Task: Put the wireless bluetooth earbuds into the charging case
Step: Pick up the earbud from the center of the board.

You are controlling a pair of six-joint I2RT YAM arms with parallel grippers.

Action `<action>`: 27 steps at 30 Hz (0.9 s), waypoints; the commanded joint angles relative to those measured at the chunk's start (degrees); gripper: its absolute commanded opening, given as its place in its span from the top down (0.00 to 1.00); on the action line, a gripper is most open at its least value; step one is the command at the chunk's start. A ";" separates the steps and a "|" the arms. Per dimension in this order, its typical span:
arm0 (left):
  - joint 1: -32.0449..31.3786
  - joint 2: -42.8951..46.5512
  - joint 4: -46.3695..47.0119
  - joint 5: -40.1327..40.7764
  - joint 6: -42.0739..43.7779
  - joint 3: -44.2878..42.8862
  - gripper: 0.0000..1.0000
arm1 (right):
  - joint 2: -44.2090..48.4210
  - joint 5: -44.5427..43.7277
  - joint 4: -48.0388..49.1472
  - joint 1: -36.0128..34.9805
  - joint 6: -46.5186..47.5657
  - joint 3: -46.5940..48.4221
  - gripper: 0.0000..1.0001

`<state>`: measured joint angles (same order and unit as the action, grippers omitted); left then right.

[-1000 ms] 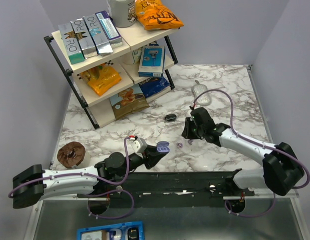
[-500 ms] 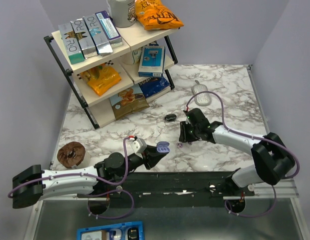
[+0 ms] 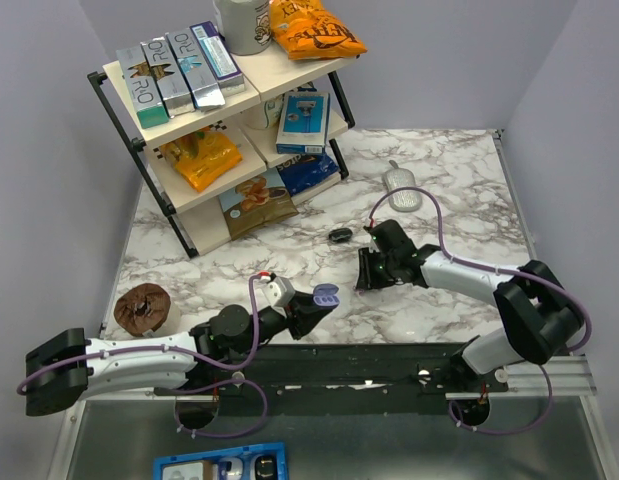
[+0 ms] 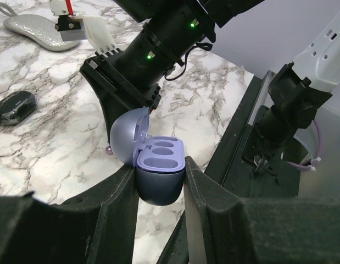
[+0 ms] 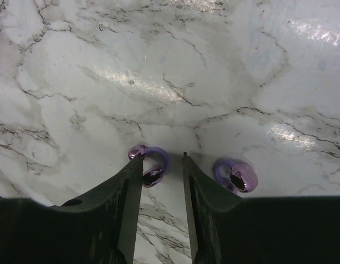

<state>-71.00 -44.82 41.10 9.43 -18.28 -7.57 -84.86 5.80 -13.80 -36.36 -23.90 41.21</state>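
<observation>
My left gripper (image 4: 160,177) is shut on the lavender charging case (image 4: 159,165), holding it above the table's near edge with the lid open and both sockets bare. The top view shows the case (image 3: 326,294) at that gripper's (image 3: 315,302) tip. Two translucent purple earbuds lie on the marble. One earbud (image 5: 152,164) sits between the open jaws of my right gripper (image 5: 161,159), against the left finger (image 5: 128,187). The other earbud (image 5: 235,175) lies just outside the right finger (image 5: 200,192). From above, one earbud peeks out at the right gripper's fingertips.
A glossy black oval object (image 3: 340,236) lies behind the right gripper, and a silver glittery pouch (image 3: 401,190) lies farther back. A snack shelf (image 3: 219,130) fills the back left. A brown roll (image 3: 142,308) sits at the left edge, and a blue tray (image 3: 221,466) below the table.
The right gripper has moved down over the two earbuds, which now sit at its fingertips in the top view. The left arm and case have stayed still.
</observation>
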 commanded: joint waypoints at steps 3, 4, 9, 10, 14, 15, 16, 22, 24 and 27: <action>-0.45 -0.10 2.67 0.68 -0.70 1.07 1.00 | -2.06 1.67 0.44 0.15 0.70 0.10 0.61; -0.45 -0.09 2.67 0.68 -0.79 1.16 1.00 | -2.06 1.67 0.44 0.24 0.70 0.10 0.63; -0.45 0.52 2.58 0.85 -1.14 1.60 1.00 | -2.06 2.37 0.62 0.15 0.43 -0.34 0.69; -0.45 0.43 2.58 0.94 -1.14 1.60 1.00 | -2.15 2.63 0.88 0.06 0.35 -0.43 0.72; -0.45 0.43 2.67 0.94 -1.32 1.68 1.00 | -2.24 3.07 1.23 -0.20 -0.09 -0.78 0.75; -0.54 0.43 2.67 0.94 -1.32 1.60 1.00 | -2.33 3.16 1.23 -0.29 -0.27 -0.87 0.75; -0.45 0.43 2.75 0.85 -1.32 1.60 1.00 | -2.24 3.16 1.41 -0.38 -0.27 -0.96 0.75; -0.45 0.43 2.40 0.94 -1.32 1.42 1.00 | -0.48 3.16 1.41 -0.38 -3.25 -1.75 0.77; -0.54 0.43 2.40 0.94 -1.40 1.51 1.00 | 0.39 3.16 1.50 -0.38 -5.18 -2.45 0.77; -0.54 0.34 2.49 0.94 -1.58 1.51 1.00 | 1.45 3.25 2.81 -0.38 -8.34 -3.94 0.86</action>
<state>-71.02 -44.91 41.30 9.45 -19.00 -6.66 -85.08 7.27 -11.99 -36.32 -27.14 40.01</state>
